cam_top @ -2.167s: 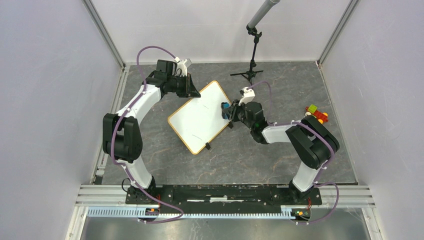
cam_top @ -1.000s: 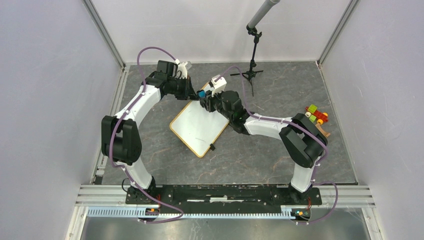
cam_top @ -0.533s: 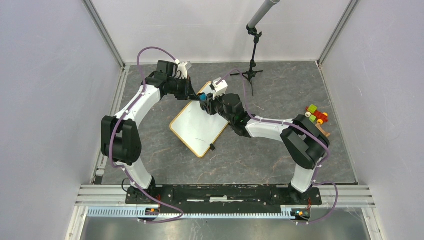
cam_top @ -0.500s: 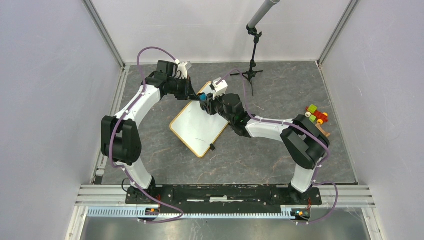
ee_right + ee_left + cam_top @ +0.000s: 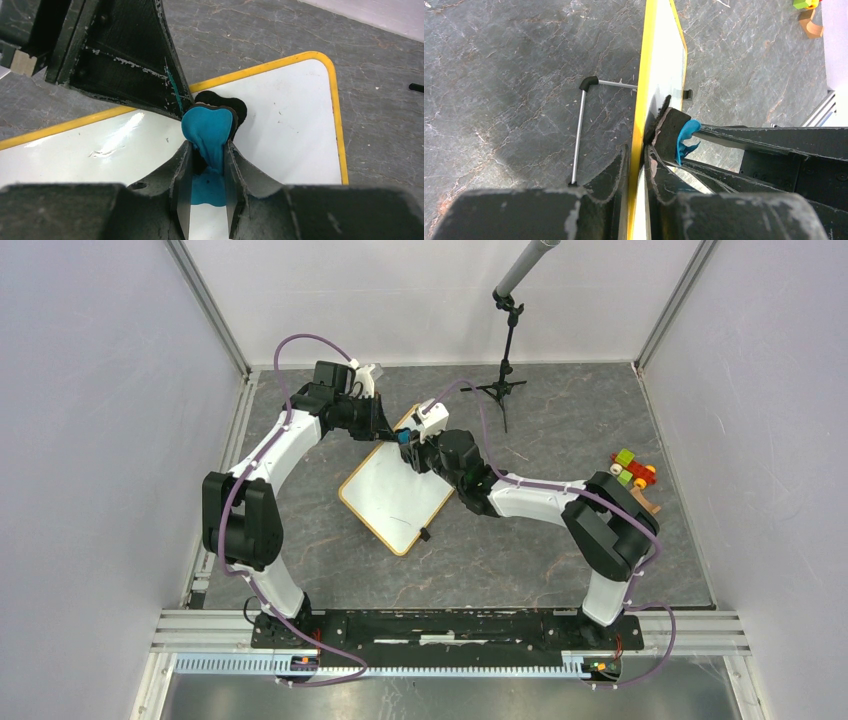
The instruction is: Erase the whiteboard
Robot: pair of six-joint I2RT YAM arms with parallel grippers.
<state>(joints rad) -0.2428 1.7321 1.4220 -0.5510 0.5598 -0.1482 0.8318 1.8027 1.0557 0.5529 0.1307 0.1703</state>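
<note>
**Asker:** What has changed?

**Me:** My right arm has crossed the whiteboard (image 5: pixel 398 502). Two seconds ago it stood at the board's right edge. Now it is at the far corner, and the board has turned a little.

**Asker:** Where does the board lie?

**Me:** On the table (image 5: pixel 540 560), slantwise, between my two arms. Nearest to my bases is the corner with the black clip foot (image 5: pixel 424 535). The long sides run, as far as I can judge, from near-left to far-right.

**Asker:** And your fingers?

**Me:** Both are at the far corner. My left gripper (image 5: pixel 636 150) is clenched on the yellow frame, one finger on each face. My right gripper (image 5: pixel 207 152) grasps the blue eraser (image 5: pixel 207 125), and its black felt touches the board just beside the left finger.

**Asker:** So the next stroke?

**Me:** I think it must come back towards me, because nearly all the white surface lies on the near side of the felt.

**Asker:** Do the views agree?

**Me:** The left wrist view sees the board edge-on, with a wire stand (image 5: pixel 581 135) behind it, which the top view hides. The right wrist view shows faint specks and a thin pen stroke on the white. Beyond everything stands a tripod (image 5: pixel 503 380).
</note>
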